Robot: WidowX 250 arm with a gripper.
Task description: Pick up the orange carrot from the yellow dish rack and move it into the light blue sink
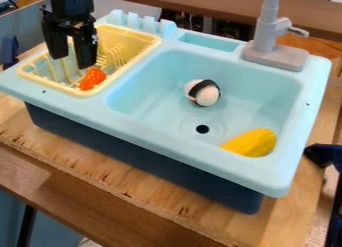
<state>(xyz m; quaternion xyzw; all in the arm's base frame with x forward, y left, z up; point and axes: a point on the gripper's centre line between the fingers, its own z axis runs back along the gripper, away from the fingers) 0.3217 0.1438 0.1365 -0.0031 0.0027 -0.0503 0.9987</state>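
Over the yellow dish rack (147,47) at the upper left hangs the black gripper (72,62), its two fingers apart with a gap between them. An orange-red object (92,78) lies in the rack's front right corner, just below the right finger. Whether that finger touches it, I cannot tell. In the basin of the light blue sink (234,68) rests a white ball-like object with a black band (203,93), behind the drain. A yellow object (252,142), corn-like in shape, lies in the basin's front right corner.
A grey faucet (265,41) stands at the sink's back right edge. Light blue upright prongs (137,22) rise behind the rack. The sink sits on a wooden board (160,203). A dark blue and black object (325,155) is at the right edge.
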